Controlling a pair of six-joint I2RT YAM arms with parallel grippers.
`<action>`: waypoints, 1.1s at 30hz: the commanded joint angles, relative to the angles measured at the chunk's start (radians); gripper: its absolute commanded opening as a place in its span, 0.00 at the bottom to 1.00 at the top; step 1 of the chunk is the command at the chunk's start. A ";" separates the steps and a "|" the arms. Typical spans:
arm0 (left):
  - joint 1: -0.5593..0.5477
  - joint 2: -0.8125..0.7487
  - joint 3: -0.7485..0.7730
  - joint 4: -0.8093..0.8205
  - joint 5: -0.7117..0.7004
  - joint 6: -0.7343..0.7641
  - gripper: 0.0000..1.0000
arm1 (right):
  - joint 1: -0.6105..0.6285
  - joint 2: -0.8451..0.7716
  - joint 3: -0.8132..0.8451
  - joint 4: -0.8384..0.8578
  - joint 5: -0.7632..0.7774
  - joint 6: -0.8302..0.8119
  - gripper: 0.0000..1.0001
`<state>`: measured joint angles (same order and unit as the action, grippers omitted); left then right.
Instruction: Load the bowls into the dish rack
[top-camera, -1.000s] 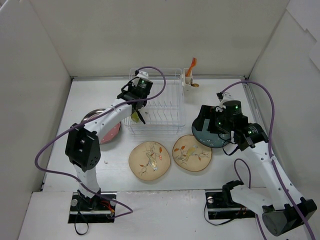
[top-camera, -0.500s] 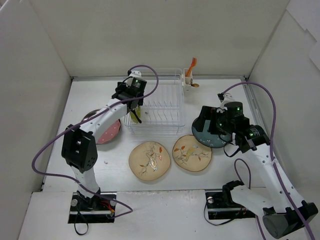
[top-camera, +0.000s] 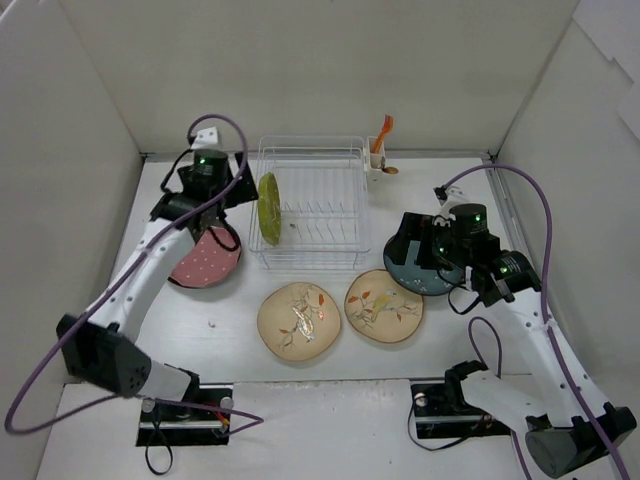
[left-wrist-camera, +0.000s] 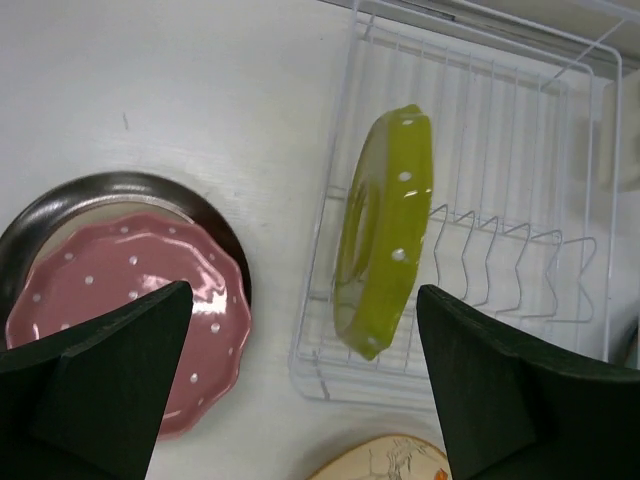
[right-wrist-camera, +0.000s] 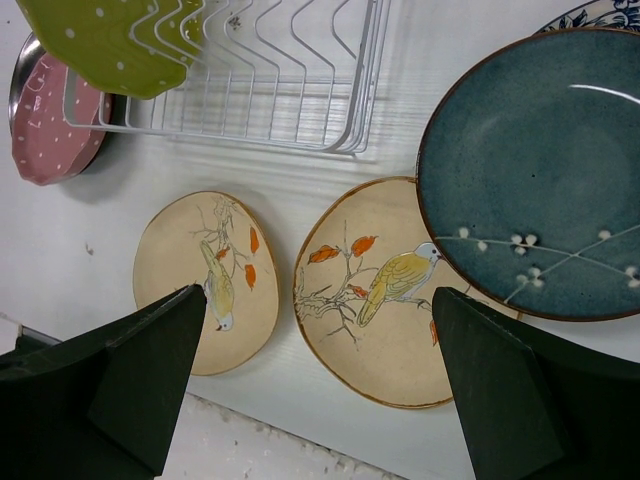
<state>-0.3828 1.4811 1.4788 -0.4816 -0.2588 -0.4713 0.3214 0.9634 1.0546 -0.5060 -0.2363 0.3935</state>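
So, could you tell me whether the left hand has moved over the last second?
Yes. The left hand has drawn back leftward, off the dish rack, leaving the lime green bowl standing inside.

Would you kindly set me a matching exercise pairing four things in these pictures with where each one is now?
Things:
1. lime green bowl
2. pink bowl
3. teal bowl
4. orange utensil

Places:
A. in the white cup
B. flat, right of the dish rack
C. on edge in the dish rack
D. on a darker dish, left of the dish rack

Pairs: 1-C, 2-D, 3-B, 4-A
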 joint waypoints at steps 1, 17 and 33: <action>0.093 -0.172 -0.087 -0.014 0.160 -0.170 0.89 | -0.002 -0.014 0.044 0.023 -0.026 -0.018 0.94; 0.394 -0.493 -0.793 0.035 0.493 -0.581 0.85 | 0.004 0.032 0.062 0.027 -0.061 -0.054 0.94; 0.435 -0.446 -0.954 0.262 0.408 -0.808 0.81 | -0.001 0.026 0.044 0.024 -0.052 -0.067 0.94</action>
<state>0.0460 1.0515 0.5125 -0.3088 0.1928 -1.2011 0.3214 0.9913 1.0767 -0.5072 -0.2787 0.3439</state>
